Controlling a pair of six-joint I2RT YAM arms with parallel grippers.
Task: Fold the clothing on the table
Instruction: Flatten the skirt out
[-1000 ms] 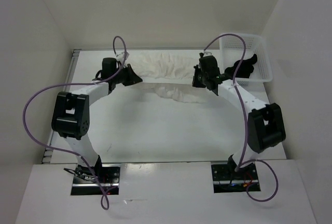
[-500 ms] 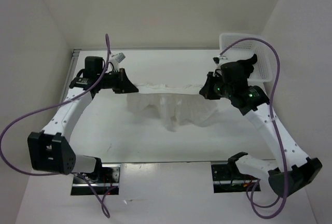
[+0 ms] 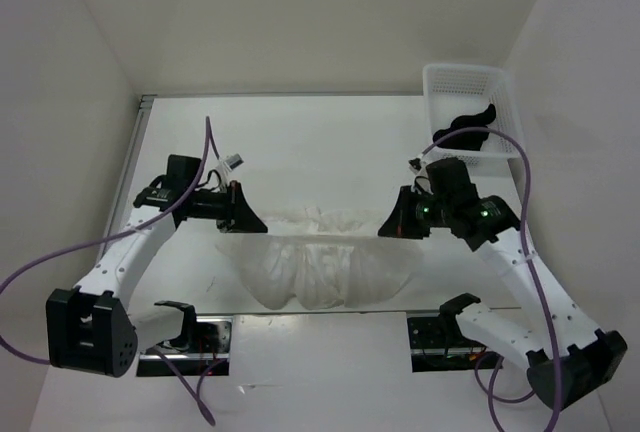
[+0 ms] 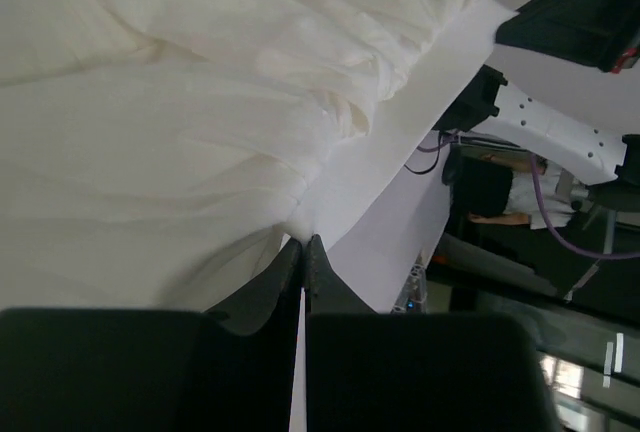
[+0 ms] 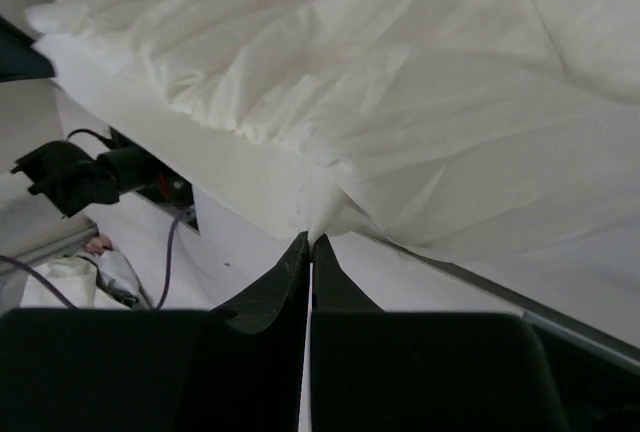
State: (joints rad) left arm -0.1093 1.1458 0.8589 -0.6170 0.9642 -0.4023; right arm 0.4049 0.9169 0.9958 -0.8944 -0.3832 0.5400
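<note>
Clothing (image 3: 318, 267), white, wrinkled: at 6 o'clock on the table (image 3: 320, 142), by its near edge. Long axis runs 9 to 3 o'clock, upper hem stretched.
Left gripper (image 3: 252, 224): fingers pressed together, pinching the 9 o'clock corner.
Right gripper (image 3: 388, 227): likewise pinching the 3 o'clock corner.

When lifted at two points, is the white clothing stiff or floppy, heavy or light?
Probably floppy: the clothing sags in a curve between the left gripper and right gripper. Likely light, as it is thin and finely wrinkled. It may slip; each pinch holds little fabric.
</note>
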